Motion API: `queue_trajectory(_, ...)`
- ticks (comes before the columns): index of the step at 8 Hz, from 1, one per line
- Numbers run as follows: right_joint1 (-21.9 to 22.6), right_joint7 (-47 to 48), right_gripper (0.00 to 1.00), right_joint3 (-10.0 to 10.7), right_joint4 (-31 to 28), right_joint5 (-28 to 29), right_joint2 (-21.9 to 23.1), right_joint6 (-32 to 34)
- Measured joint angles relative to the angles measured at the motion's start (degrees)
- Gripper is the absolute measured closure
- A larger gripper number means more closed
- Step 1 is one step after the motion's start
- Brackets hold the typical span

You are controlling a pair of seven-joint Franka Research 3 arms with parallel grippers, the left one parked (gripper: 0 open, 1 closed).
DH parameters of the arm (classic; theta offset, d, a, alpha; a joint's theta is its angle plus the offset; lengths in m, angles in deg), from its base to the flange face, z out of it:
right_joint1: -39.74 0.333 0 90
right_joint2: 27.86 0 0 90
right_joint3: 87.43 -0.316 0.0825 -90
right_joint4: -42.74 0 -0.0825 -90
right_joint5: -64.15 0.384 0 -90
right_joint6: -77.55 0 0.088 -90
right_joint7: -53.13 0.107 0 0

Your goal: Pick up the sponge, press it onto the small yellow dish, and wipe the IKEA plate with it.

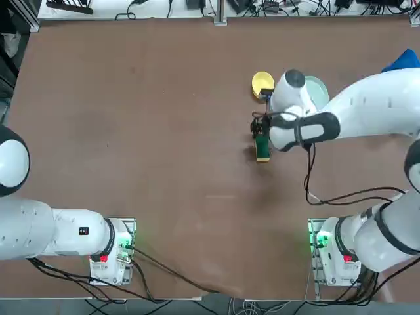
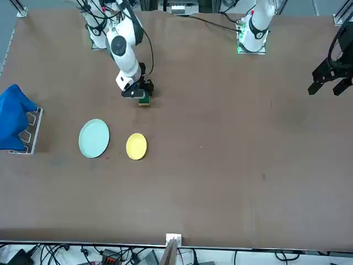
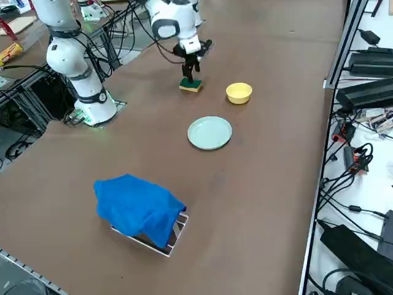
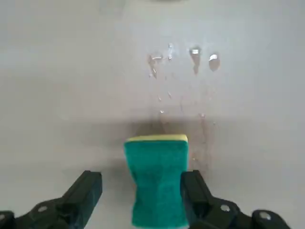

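- right of centre in the top view, the right gripper [image 1: 260, 131] hangs directly over the sponge [image 1: 262, 149], low to the table [image 1: 131, 131].
- jaw state: the fingers stand apart. in the wrist view, one finger [image 4: 88, 183] is clear of the sponge [image 4: 157, 176], and the other finger [image 4: 193, 183] is at its edge. contact cannot be confirmed.
- sponge position: it lies flat on the table, green face up, with a yellow layer showing at its far end.
- key relation: the sponge's long axis runs up and down the top-view frame. the fingers straddle its short width, so closing them would clamp its long sides.
- small yellow dish [image 1: 262, 82]: above the sponge in the top view, near it but apart.
- ikea plate [image 2: 94, 138]: just left of the dish in the front view, with nothing on it.
- droplets [image 4: 193, 52] are visible on the table beyond the sponge.
- judgement: the pose fits either a grasp about to close or a sponge set down after wiping. the frames do not settle which.
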State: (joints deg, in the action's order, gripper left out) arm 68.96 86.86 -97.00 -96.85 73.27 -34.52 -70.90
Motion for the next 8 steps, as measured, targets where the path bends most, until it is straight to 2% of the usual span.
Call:
queue_trajectory(2, -3.49, -0.01, 0.0, 0.41, 12.73, -0.03, 2.63, 18.52)
queue_trajectory(4, -9.35, -1.52, 0.0, 0.77, 27.32, -0.04, 2.34, 33.74)
queue_trajectory(5, -11.97, -3.03, 0.0, 1.1, 32.42, -0.06, 1.5, 37.94)
queue_trajectory(6, -13.73, -5.01, 0.0, 2.3, 36.0, -0.09, 0.52, 40.04)
queue_trajectory(8, -14.91, -11.16, 0.0, 7.62, 41.54, -0.13, -1.31, 43.04)
